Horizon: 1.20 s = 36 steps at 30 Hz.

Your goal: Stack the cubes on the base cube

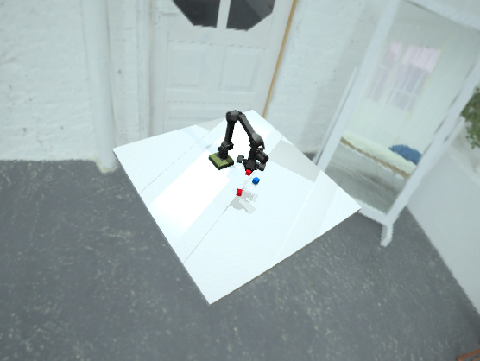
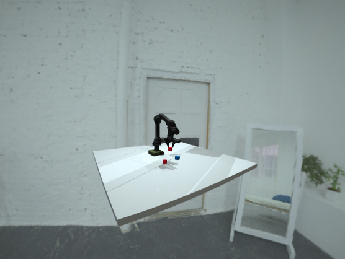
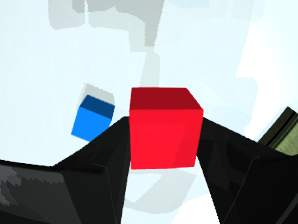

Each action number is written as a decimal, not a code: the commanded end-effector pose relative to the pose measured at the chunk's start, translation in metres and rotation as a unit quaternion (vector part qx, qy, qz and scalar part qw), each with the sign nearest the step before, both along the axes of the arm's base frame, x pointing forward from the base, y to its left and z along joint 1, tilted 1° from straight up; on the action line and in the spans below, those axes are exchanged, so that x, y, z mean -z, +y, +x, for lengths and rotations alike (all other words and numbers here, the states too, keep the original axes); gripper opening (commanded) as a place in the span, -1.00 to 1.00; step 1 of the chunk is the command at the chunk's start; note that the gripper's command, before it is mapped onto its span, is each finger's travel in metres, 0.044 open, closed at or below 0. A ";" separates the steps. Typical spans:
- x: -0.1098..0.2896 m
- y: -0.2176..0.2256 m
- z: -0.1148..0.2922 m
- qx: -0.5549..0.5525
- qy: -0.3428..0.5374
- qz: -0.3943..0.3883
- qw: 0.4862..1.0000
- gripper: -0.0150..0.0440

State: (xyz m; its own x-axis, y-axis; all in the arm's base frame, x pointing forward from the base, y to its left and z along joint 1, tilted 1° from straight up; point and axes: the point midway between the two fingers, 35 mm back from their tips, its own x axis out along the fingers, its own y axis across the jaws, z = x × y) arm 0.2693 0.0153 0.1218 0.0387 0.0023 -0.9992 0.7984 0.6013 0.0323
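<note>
- Claw: pinches a smooth red cube above the table.
- Blue cube: below the claw, apart.
- Second red cube: also lower.

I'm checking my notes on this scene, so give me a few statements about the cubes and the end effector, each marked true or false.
1. The end effector grips a red cube. True.
2. The blue cube is capped by a cube. False: nothing sits on it.
3. The other red cube rests on the table. True.
4. All three cubes are red. False: one is blue.
</note>
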 end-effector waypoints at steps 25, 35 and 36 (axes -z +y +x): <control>0.028 0.062 0.039 -0.182 -0.006 -0.003 0.983 -0.14; 0.031 0.062 0.040 -0.182 -0.006 -0.003 0.983 -0.14; 0.033 0.062 0.040 -0.182 -0.006 -0.003 0.983 -0.14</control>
